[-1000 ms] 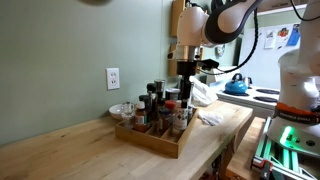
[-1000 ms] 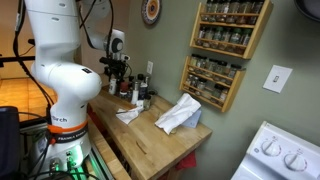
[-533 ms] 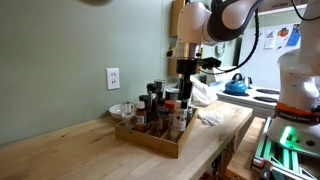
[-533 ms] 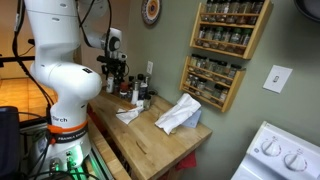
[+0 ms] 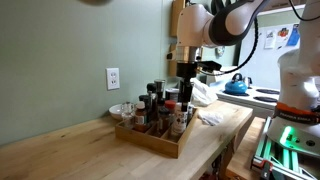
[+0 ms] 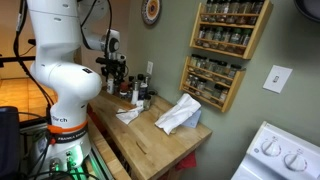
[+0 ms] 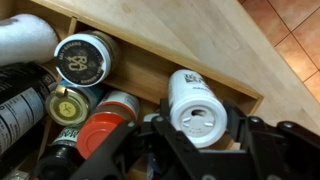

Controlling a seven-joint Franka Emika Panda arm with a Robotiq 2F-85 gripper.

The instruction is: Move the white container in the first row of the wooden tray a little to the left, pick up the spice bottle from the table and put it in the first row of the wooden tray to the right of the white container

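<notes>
In the wrist view the white container (image 7: 195, 108), a pale cylinder with a flip cap, stands in the corner of the wooden tray (image 7: 185, 62). My gripper (image 7: 196, 128) has a finger against each side of it and looks shut on it. In both exterior views the gripper (image 5: 186, 78) (image 6: 114, 70) hangs low over the near end of the tray (image 5: 150, 142), which is full of small bottles. I cannot pick out the spice bottle on the table in any view.
A gold-lidded jar (image 7: 85, 60), a red-capped bottle (image 7: 100, 135) and dark-capped bottles crowd the tray beside the container. A white bowl (image 5: 121, 110) and a white cloth (image 5: 210, 115) lie near the tray. A spice rack (image 6: 215, 60) hangs on the wall.
The wrist has shifted very slightly over the tray; otherwise nothing has visibly moved.
</notes>
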